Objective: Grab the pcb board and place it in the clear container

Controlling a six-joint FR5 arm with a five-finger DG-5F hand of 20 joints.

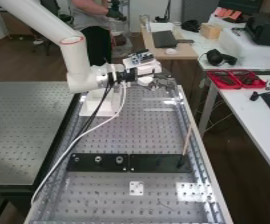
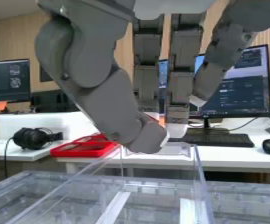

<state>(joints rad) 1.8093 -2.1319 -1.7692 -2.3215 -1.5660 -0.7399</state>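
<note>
Clear container cut off in wrist view, hand, hold unclear

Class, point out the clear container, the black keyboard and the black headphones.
Clear container (image 2: 160, 166): wrist view, on a transparent wall.
Black keyboard (image 2: 219, 138): wrist view, on its keys.
Black headphones (image 2: 30, 139): wrist view, on an ear cup.

Brightly lit, white glare on bench (rather harsh)
</note>
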